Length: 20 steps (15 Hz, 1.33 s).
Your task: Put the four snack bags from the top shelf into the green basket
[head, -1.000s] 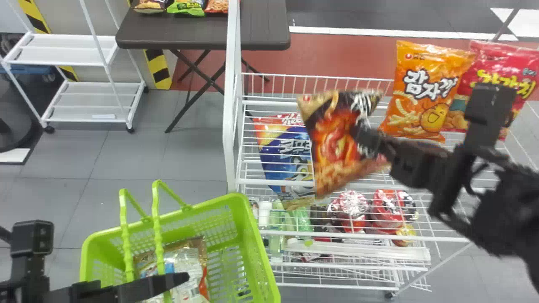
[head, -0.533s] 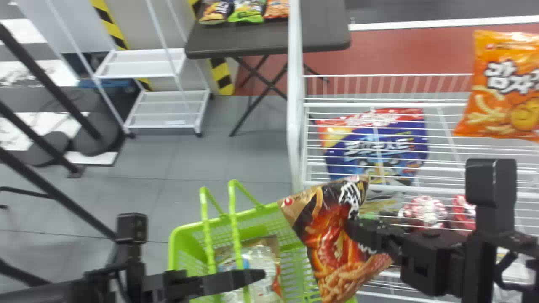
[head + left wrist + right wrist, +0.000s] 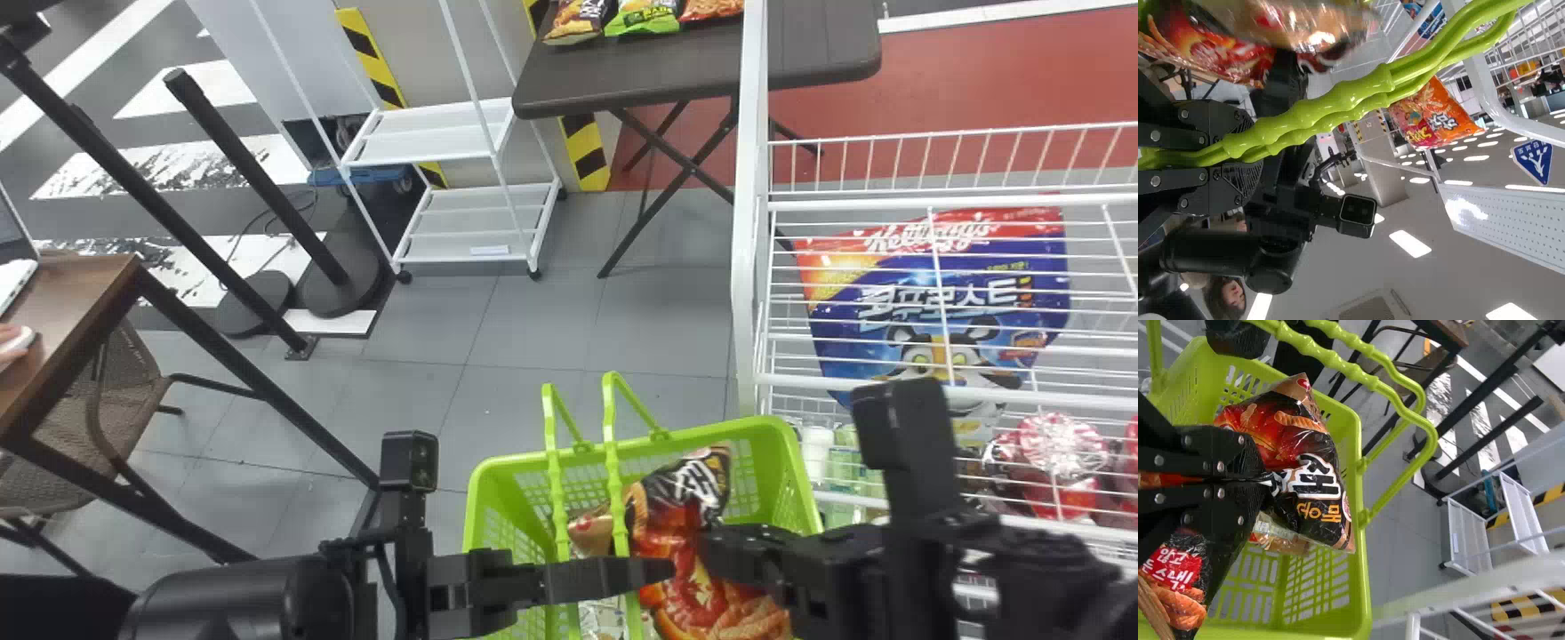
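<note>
Two black grippers shared the work at the green basket point(image 3: 772, 431). The right gripper point(image 3: 1261, 480) had its fingers pinched on the dark snack bag point(image 3: 1315, 480), which hung at the basket's mouth, partly behind the upright handles point(image 3: 1325, 110). Those handles were clamped between the fingers of the left gripper point(image 3: 1248, 155). Beneath the dark bag lay another packet point(image 3: 603, 613), inside the basket.

The step in hand seemed to be setting the bag down. Done well, it called for lowering the bag until its weight rested on the packet or the floor of the basket, with both ends drawn inside the rim; in the right wrist view one end overlapped that rim, though whether it touched could not be told. The fingers needed to part gently, then back out clear of the handles, lest they hook one or drag the bag along. A steady left grip would keep the basket from tipping. An orange bag point(image 3: 1435, 117) near the white frame point(image 3: 1481, 73) probably remained to be fetched.
</note>
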Each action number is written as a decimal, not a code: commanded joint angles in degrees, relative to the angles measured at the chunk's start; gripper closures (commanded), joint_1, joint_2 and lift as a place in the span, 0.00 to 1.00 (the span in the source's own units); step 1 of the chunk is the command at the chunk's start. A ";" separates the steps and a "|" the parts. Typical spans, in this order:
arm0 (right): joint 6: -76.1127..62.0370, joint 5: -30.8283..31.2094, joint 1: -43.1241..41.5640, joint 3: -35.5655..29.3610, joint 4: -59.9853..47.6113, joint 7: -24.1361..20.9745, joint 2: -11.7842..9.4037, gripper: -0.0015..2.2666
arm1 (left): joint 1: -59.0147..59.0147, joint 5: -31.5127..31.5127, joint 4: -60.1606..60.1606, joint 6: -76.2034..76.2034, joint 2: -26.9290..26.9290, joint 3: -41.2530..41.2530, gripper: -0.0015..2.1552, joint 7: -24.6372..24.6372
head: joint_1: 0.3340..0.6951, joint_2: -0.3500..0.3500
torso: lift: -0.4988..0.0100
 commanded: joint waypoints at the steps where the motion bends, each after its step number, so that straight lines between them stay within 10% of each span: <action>1: -1.33 2.89 -0.60 1.45 1.26 -0.04 -0.05 0.00 | -0.06 0.00 0.11 0.00 0.08 0.16 1.00 -0.57 | 1.00 1.00 | 0.98; 10: -16.97 2.54 1.42 -19.73 -5.77 0.75 -0.49 0.03 | -0.41 0.18 1.34 0.00 0.43 0.78 1.00 -0.57 | 1.00 0.97 | 0.98; 17: -29.98 15.99 -14.84 -37.31 15.23 0.13 -0.66 0.03 | -0.68 0.18 1.69 -0.18 0.34 0.60 1.00 -0.57 | 1.00 0.30 | 0.98; 20: -35.08 19.15 -22.31 -39.86 27.63 0.13 -1.10 0.03 | -0.68 0.18 2.22 -0.18 0.25 0.86 1.00 -0.57 | 1.00 0.19 | 0.98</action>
